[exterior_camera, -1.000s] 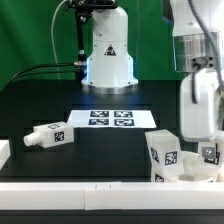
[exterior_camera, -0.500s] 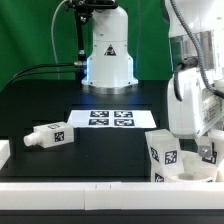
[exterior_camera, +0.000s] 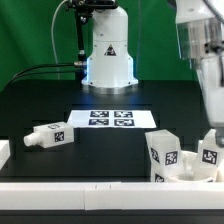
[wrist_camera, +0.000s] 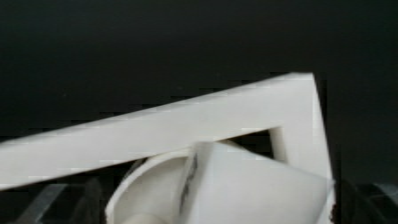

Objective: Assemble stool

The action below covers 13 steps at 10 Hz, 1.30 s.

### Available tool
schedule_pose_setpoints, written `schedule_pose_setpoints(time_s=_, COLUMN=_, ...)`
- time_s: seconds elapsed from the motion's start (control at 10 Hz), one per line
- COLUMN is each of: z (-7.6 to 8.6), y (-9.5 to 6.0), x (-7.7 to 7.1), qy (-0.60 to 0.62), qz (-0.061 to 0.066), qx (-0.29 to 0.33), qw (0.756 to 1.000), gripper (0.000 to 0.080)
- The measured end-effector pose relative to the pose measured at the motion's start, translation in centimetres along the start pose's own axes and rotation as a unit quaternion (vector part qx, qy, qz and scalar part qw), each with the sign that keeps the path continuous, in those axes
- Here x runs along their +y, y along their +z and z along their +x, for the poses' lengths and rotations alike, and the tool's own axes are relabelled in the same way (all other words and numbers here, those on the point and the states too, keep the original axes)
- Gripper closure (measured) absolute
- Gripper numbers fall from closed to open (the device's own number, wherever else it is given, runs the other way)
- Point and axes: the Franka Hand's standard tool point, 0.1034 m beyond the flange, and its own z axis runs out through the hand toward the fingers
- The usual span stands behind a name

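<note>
Plastic leg looks light, stiff, slick; grip its flat sides. You can tell that the gripper is spread.

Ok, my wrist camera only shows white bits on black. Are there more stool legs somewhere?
Observer: Yes, a loose leg lies on its side at the exterior view's left.
Operator: Where's the arm?
Observer: The arm is at the exterior view's right, beside an upright leg with a tag.
Operator: Anything else?
Observer: The marker board lies flat, further back than both legs.
</note>
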Motion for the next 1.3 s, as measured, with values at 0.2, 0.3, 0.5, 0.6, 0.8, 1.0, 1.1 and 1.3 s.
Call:
schedule_pose_setpoints(time_s=0.2, z=0.0, y=-1.0, x=-0.1, qy=-0.11, qz=-0.002, qx=0.001, qw=0.994, gripper=0.0152)
schedule_pose_setpoints(time_s=0.3, z=0.1, y=-0.8, x=0.0, qy=-0.133, qz=-0.004, qx=0.002, qw=0.991, gripper=0.0151)
schedule_pose_setpoints(time_s=0.5, z=0.2, y=-0.8, x=-0.1, qy=-0.203, qz=-0.004, qx=0.003, qw=0.979, gripper=0.0151)
schedule_pose_setpoints(time_s=0.6, z=0.2, y=-0.8, x=-0.1, qy=-0.2, qz=-0.004, qx=0.003, qw=0.98, gripper=0.0151)
schedule_pose_setpoints(time_s=0.8, z=1.2, y=-1.6, x=0.6, qy=-0.26, qz=-0.007, qx=-0.001, qw=0.966, gripper=0.0151)
schedule_pose_setpoints(time_s=1.0, z=2.4, y=-2.1, x=1.5, qy=-0.341, qz=-0.019, qx=0.009, qw=0.94, gripper=0.0151)
schedule_pose_setpoints(time_s=1.1, z=2.4, y=-2.1, x=1.4, qy=-0.366, qz=-0.019, qx=0.01, qw=0.93, gripper=0.0151)
schedule_pose_setpoints(time_s=1.3, z=2.5, y=-2.1, x=1.4, qy=-0.366, qz=-0.019, qx=0.01, qw=0.93, gripper=0.0151)
